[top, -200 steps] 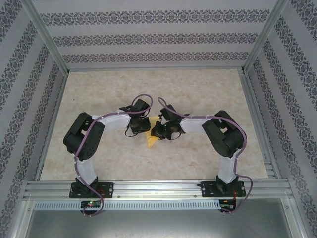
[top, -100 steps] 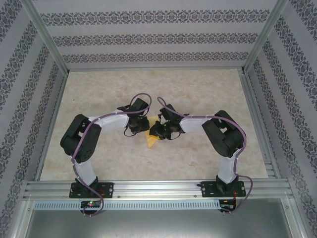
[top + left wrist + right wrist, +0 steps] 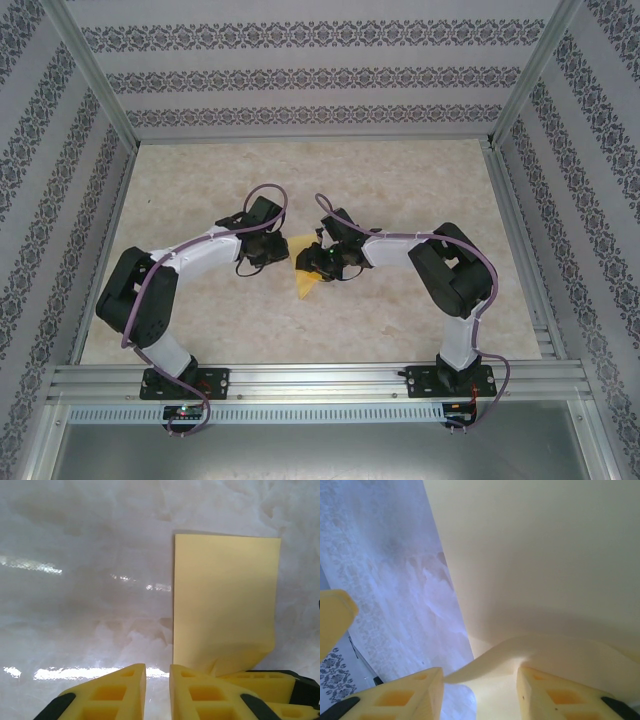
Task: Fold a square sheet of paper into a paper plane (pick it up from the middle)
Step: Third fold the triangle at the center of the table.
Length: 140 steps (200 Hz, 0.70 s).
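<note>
The square sheet of paper (image 3: 303, 286) is yellow and folded, lying flat on the beige table between the two arms. In the left wrist view the paper (image 3: 225, 600) lies to the right of my left gripper (image 3: 157, 682); its jaws stand a narrow gap apart over bare table. My left gripper (image 3: 276, 256) sits just left of the sheet. My right gripper (image 3: 313, 263) is over the sheet. In the right wrist view my right gripper (image 3: 480, 682) is open, and a raised, curled flap of the paper (image 3: 545, 555) bridges the space between its fingertips.
Aluminium rails (image 3: 300, 380) border the table at the front and sides, with patterned walls behind. A fingertip of the other gripper (image 3: 280, 680) shows at the lower right of the left wrist view, resting by the paper's creased corner.
Both grippers have opened, the right one wider. The left arm has drawn back to the left, off the paper. The right gripper has stayed over the sheet.
</note>
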Available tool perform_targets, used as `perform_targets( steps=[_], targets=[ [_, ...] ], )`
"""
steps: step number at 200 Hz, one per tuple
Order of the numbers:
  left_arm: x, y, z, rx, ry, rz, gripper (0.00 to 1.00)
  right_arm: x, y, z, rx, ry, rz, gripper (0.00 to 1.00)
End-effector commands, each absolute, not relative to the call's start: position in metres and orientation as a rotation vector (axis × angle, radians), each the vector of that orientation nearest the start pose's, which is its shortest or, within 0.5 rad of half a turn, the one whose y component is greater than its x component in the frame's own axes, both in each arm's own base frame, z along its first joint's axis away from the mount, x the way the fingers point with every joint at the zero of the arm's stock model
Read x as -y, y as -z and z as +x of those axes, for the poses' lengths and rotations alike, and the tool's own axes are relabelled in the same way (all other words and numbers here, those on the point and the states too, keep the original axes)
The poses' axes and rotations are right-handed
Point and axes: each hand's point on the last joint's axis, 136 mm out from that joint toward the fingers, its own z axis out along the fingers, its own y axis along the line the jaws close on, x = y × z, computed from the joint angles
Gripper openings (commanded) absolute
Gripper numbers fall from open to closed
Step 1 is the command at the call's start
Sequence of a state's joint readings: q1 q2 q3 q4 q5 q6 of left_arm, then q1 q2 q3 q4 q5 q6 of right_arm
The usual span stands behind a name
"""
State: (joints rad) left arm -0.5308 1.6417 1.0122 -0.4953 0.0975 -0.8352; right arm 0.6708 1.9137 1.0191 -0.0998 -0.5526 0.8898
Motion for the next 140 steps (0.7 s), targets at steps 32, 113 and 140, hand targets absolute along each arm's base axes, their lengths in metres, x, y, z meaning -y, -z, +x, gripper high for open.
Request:
perform_targets(
  steps=[32,113,140],
  targets=[
    [0.218,-0.066,0.315,-2.772,0.652,-0.382,0.23,-0.313,0.016,0.268,-2.982,-0.978,0.126,0.47],
    [0.252,-0.048,0.304,-2.836,0.761,-0.263,0.06,-0.306,0.024,0.265,-3.005,-0.940,0.155,0.16],
    [0.255,-0.037,0.299,-2.870,0.744,-0.253,0.03,-0.305,0.025,0.265,-3.004,-0.934,0.157,0.13]
  ],
)
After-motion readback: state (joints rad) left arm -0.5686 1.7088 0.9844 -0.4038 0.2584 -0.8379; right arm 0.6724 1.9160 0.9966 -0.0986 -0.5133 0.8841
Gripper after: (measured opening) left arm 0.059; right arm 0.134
